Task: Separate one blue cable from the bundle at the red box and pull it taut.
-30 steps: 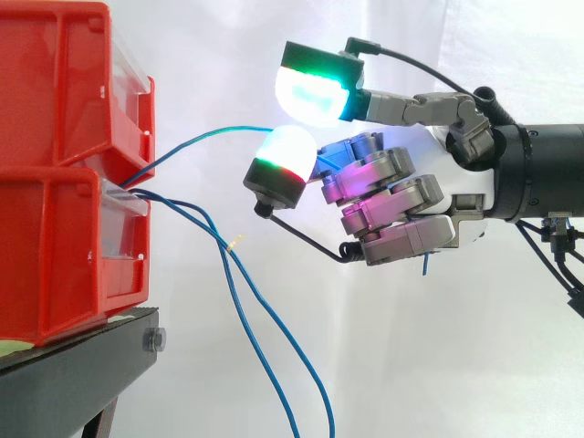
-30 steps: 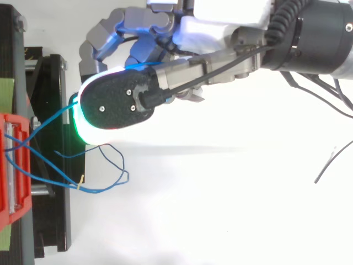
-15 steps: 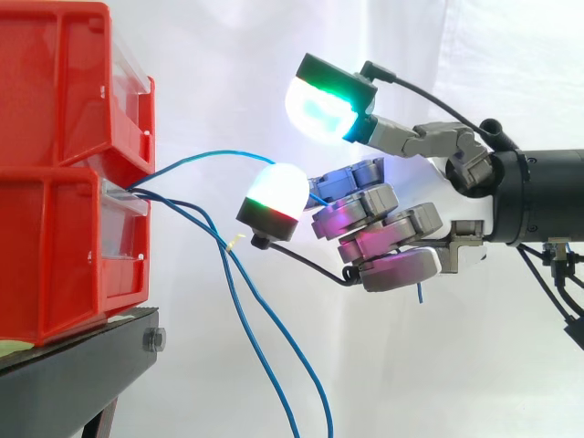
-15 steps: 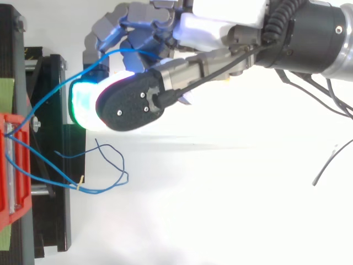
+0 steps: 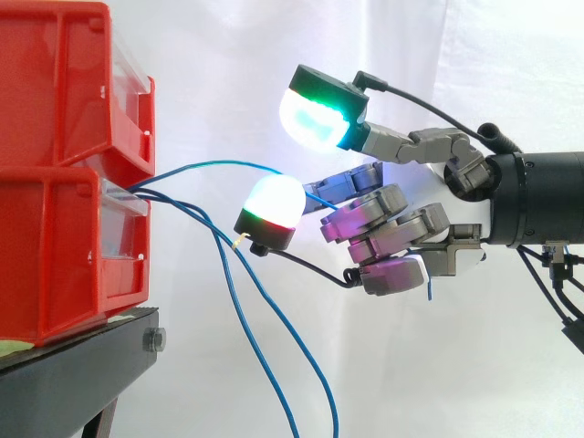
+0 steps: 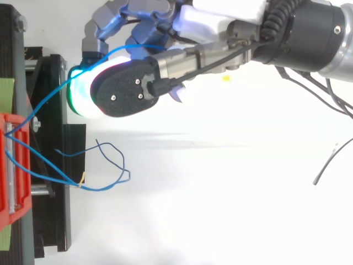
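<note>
Two red bins [image 5: 55, 255] stand stacked on a black stand [image 5: 82, 365] at the left. Blue cables come out of the gap between them. One blue cable [image 5: 219, 164] arcs right in a shallow bow and runs into the curled fingers of my hand [image 5: 388, 228], whose fingers are shut on it. Its short free end [image 5: 428, 290] pokes out under the hand. From above, this cable [image 6: 52, 98] leads from the red bin [image 6: 8, 182] up to the hand [image 6: 165, 61]. Two glowing fingertips [image 5: 271, 203] stick out toward the bins, apart from each other.
Two other blue cables [image 5: 265, 347] hang loose from the bins and drop past the bottom edge; from above they form a loop [image 6: 113, 185] beside the stand [image 6: 49, 221]. A white curtain is behind.
The hand has shifted sideways, upward in the top view, carrying the cable with it. The two glowing fingertips have spread apart, and the cable's arc now sits lower in the side view.
</note>
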`<state>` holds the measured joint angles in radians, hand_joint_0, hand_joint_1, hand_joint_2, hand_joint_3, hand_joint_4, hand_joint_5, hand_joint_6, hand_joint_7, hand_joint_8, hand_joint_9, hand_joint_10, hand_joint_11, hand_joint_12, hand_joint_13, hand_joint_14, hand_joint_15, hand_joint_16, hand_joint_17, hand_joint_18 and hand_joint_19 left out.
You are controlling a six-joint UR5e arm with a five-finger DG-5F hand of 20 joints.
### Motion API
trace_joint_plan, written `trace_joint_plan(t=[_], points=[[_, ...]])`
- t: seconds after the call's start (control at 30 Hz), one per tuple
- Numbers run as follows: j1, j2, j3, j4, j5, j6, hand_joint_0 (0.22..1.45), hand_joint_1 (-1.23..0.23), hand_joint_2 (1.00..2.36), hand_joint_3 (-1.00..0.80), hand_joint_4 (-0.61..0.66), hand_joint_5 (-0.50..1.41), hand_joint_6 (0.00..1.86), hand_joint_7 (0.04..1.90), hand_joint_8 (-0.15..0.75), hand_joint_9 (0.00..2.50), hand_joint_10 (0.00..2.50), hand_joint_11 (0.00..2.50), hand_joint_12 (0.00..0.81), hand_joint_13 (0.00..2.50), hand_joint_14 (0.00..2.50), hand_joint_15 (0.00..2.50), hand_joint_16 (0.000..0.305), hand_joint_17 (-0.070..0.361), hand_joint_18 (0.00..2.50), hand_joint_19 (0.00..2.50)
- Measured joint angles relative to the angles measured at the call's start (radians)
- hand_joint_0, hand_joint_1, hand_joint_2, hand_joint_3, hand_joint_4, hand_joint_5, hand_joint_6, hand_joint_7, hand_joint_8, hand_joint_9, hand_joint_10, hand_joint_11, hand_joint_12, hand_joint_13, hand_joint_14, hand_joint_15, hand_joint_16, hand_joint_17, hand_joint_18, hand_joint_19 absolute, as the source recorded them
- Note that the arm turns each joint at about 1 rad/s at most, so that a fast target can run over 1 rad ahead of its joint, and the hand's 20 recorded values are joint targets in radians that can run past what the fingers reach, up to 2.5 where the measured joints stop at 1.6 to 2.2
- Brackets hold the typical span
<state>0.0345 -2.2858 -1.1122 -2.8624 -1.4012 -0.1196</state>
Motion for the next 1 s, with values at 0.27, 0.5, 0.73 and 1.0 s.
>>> trace_joint_plan(t=[0.27, 0.5, 0.73, 1.0], points=[[0.016, 0.0, -0.018, 0.006, 0.029, -0.005, 0.51, -0.5, 1.0, -0.5, 0.32, -0.21, 0.85, 0.85, 0.573, 1.21, 2.5, 2.5, 0.649, 1.92, 2.5, 1.12, 0.26, 0.195, 2.5, 0.67], [0.021, 0.0, -0.04, 0.03, 0.044, -0.004, 0.53, -0.48, 1.0, -0.49, 0.3, -0.2, 0.85, 0.87, 0.586, 1.42, 2.5, 2.5, 0.655, 1.95, 2.5, 1.2, 0.251, 0.188, 2.5, 0.7], [0.017, -0.001, -0.051, 0.06, 0.049, 0.003, 0.58, -0.5, 1.01, -0.35, 0.3, -0.19, 0.85, 0.88, 0.579, 1.5, 2.5, 2.5, 0.657, 1.97, 2.5, 1.27, 0.243, 0.182, 2.5, 0.72], [-0.011, 0.0, -0.052, 0.069, 0.014, 0.018, 0.6, -0.6, 1.01, -0.14, 0.33, -0.19, 0.89, 0.86, 0.529, 1.55, 2.5, 2.5, 0.623, 2.06, 2.5, 1.33, 0.269, 0.202, 2.5, 0.82]])
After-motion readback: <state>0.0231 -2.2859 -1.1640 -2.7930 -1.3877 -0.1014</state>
